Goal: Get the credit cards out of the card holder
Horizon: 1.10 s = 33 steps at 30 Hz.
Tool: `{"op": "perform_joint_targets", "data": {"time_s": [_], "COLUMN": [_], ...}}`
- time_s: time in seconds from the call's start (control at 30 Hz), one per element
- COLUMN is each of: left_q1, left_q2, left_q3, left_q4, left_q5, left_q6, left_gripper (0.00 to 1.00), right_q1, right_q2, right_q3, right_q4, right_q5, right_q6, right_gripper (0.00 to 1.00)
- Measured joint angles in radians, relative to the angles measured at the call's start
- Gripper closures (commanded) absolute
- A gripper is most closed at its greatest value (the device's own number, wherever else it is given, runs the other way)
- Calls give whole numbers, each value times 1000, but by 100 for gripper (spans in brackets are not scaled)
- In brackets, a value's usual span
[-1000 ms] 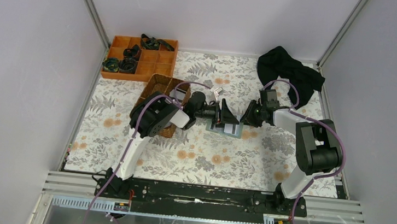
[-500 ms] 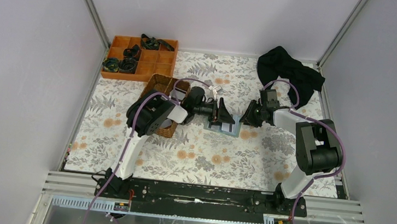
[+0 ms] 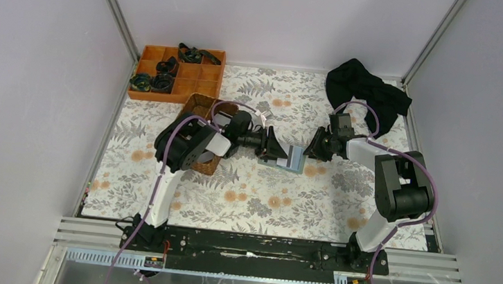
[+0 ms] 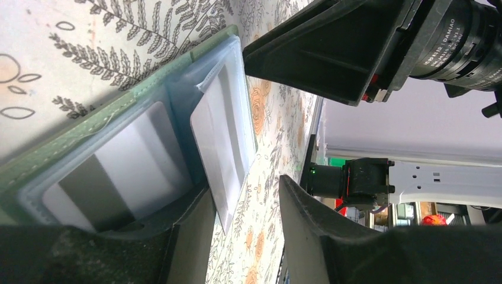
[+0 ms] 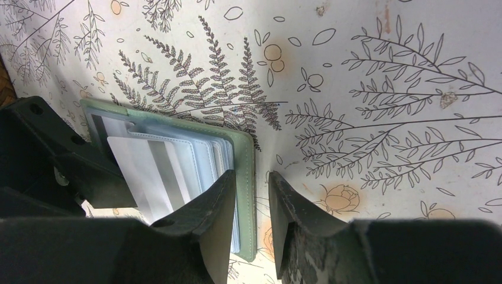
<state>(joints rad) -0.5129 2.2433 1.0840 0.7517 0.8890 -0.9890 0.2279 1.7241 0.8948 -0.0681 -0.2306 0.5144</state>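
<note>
The card holder (image 3: 294,158) lies open on the floral mat between my two grippers, grey-green outside (image 4: 89,118) with light blue sleeves. A whitish credit card (image 4: 216,136) sticks out of one sleeve. Its corner reaches between the jaws of my left gripper (image 4: 244,189), which stand apart with a clear gap. Another grey-and-white card (image 4: 118,171) stays in its sleeve. My right gripper (image 5: 251,176) straddles the holder's green edge (image 5: 244,154). One finger (image 5: 219,201) rests over the sleeves, the other is over the mat, and the jaws are apart. From above, the left gripper (image 3: 270,146) and right gripper (image 3: 313,148) face each other.
A brown wicker basket (image 3: 200,106) sits partly under the left arm. An orange divided tray (image 3: 177,72) with dark items stands at the back left. A black cloth (image 3: 365,90) lies at the back right, and grey walls close in both sides.
My left gripper has drawn back to the left and its jaws have narrowed. The card holder still sits in about the same place. The right arm has not moved.
</note>
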Motion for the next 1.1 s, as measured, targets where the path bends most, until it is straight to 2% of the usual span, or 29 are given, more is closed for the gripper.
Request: {"op": "perform_joint_targets", "data": {"time_s": [0.1,0.2,0.3,0.4,0.53,0.67,0.93,1.1], "left_q1": [4,7,12,16,17,16,23,29], "left_q2": [-5,-15,-18,-19,-21,-35,-38,-38], "left_q3": [-7,-18,-19,-19,-19,-18,-27,-31], "left_q4": [-10,-35,-79,-102,-101,-100,-111,-122], "left_q5": [-5,-20,-37,-42,-36,-26,-35,-41], "left_q6": [3,23,50,65,61,57,69,76], "left_gripper": [55,68,75,74,55,51,69,75], "right_q1": [0,0,0,0,0,-1,-2,-2], "right_q2": [0,0,0,1,1,2,8,11], "right_q3": [0,0,0,0,0,0,0,0], "right_q4": [0,0,1,1,1,3,18,23], "right_q5": [0,0,0,-1,-1,-6,-19,-24], "right_q6": [2,3,3,3,3,3,5,6], "right_gripper": [65,65,65,65,65,65,65,65]}}
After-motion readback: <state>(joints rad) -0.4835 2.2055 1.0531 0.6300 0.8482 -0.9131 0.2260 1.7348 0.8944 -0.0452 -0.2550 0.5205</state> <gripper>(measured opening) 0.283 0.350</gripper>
